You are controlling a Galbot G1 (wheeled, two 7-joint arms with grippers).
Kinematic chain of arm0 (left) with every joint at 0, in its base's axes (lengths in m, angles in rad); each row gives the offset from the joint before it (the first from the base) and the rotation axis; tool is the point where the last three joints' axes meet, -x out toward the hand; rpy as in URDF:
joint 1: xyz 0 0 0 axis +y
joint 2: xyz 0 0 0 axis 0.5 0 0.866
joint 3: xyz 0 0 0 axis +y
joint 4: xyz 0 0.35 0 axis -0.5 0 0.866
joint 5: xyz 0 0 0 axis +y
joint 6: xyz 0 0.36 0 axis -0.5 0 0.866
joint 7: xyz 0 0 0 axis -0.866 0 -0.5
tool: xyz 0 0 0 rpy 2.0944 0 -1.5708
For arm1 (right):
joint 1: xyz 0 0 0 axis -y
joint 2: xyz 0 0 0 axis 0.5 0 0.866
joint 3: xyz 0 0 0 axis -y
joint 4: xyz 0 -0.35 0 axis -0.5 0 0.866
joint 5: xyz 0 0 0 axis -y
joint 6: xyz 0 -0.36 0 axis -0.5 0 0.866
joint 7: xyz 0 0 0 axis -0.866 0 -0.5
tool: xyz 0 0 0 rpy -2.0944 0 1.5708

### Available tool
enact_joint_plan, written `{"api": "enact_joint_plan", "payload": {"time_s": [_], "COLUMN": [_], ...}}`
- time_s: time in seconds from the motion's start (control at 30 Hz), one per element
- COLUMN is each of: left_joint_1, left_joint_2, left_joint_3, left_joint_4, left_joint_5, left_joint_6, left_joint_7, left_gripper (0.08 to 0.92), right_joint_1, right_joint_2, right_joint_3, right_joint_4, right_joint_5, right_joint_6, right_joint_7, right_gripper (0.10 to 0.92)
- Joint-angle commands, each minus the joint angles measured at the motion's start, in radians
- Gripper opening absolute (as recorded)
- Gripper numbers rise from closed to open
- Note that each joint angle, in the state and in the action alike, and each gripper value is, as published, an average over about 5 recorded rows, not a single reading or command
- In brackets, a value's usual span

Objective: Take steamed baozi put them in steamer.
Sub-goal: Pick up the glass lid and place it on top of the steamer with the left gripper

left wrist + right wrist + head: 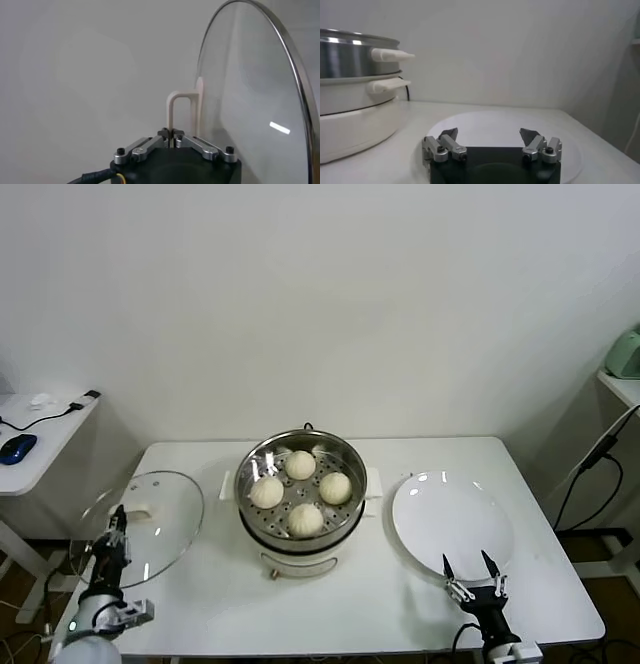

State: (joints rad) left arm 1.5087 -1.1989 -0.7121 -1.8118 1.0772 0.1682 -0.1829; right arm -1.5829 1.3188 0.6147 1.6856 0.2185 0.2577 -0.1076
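White rectangular tabletop (380, 594) carries a round shiny stainless-steel steamer (302, 494) on a white base, sitting at centre. Four small round cream-white steamed baozi (301, 465) lie on the perforated tray inside the steamer, spread in a rough diamond, apart from each other. Steamer's white side handles show in the right wrist view (355, 95).

Left hand (117, 536) is at the tabletop's left edge, fingers fully closed on the cream-white loop handle (179, 107) of the round glass lid with metal rim (140, 524). Lid is lifted and tilted, hanging partly over the tabletop's left edge, well apart from the steamer. In the left wrist view the left hand (172, 134) pinches the handle's outer bar, with the lid (255, 95) rising beside it.

Right hand (474, 576) hovers at the near edge of a flat round white plate (450, 519), which lies on the tabletop right of the steamer; fingers spread wide, gripping nothing. Right wrist view shows the same right hand (490, 135) with the plate (485, 125) below.

Side desk at far left holds a blue mouse (17, 448).
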Motion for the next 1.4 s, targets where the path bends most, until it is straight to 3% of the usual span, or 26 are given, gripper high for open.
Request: {"api": "enact_joint_plan", "payload": {"time_s": [0.03, 0.33, 0.6, 0.93, 1.4], "left_joint_1": [0.047, 0.009, -0.118, -0.267, -0.386], "left_joint_2": [0.016, 0.059, 0.033, -0.125, -0.298], "left_joint_3": [-0.033, 0.029, 0.318, 0.645, 0.796], "left_joint_4": [-0.158, -0.360, -0.410, -0.370, -0.166], "left_joint_5": [-0.076, -0.010, 0.179, 0.383, 0.536], "left_joint_6": [0.081, 0.241, 0.356, 0.472, 0.529], "left_joint_7": [0.108, 0.245, 0.299, 0.435, 0.454], "left_gripper": [0.131, 0.131, 0.131, 0.131, 0.131], "right_joint_1": [-0.009, -0.004, -0.003, -0.010, -0.018], "right_joint_2": [0.003, 0.004, 0.001, 0.000, -0.012], "right_joint_3": [0.000, -0.003, -0.008, -0.011, 0.000], "right_joint_4": [0.051, 0.062, 0.062, 0.050, 0.035], "right_joint_5": [-0.046, -0.057, -0.061, -0.054, -0.033], "right_joint_6": [-0.049, -0.053, -0.047, -0.023, 0.013], "right_joint_7": [0.029, 0.033, 0.029, 0.029, 0.039], "right_gripper": [0.823, 0.823, 0.823, 0.823, 0.823]}}
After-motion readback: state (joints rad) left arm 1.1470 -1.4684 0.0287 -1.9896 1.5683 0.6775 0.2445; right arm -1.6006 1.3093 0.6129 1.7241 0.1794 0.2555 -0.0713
